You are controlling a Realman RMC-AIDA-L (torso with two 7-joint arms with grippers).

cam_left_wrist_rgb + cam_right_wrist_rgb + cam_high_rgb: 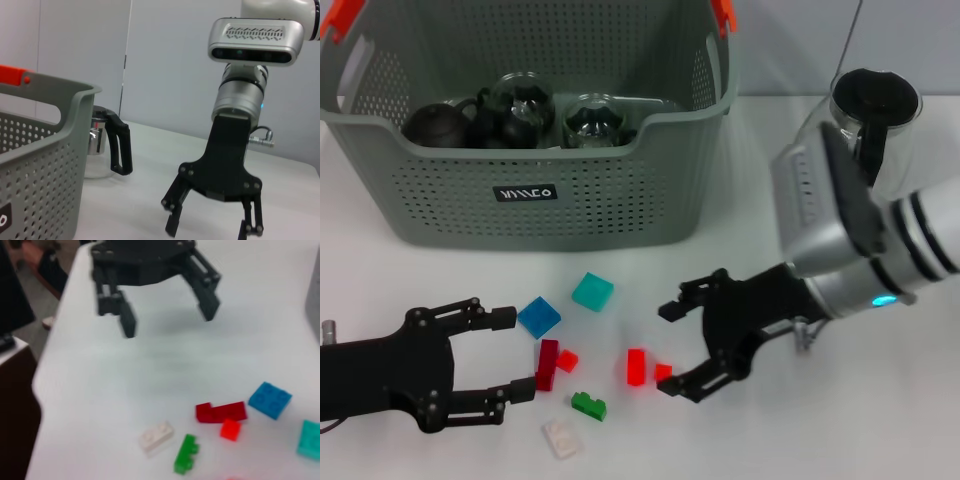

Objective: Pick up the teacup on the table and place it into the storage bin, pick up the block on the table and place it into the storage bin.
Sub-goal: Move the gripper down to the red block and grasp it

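Note:
The grey-green storage bin point(620, 200) stands at the back and holds dark teapots point(435, 125) and two glass cups point(592, 120). No teacup shows on the table. Several small blocks lie in front of the bin: blue point(538, 316), teal point(592, 291), dark red point(548, 363), red point(637, 366), green point(588, 405) and white point(560, 438). My right gripper point(672, 348) is open just right of the red block, with a small red block point(663, 372) by its lower finger. My left gripper point(518, 355) is open just left of the dark red block.
A glass kettle with a black handle point(875, 110) stands at the back right, behind my right arm. It also shows beside the bin point(40, 165) in the left wrist view point(107, 145). The right wrist view shows the table's edge point(55, 350) beyond my left gripper point(165, 320).

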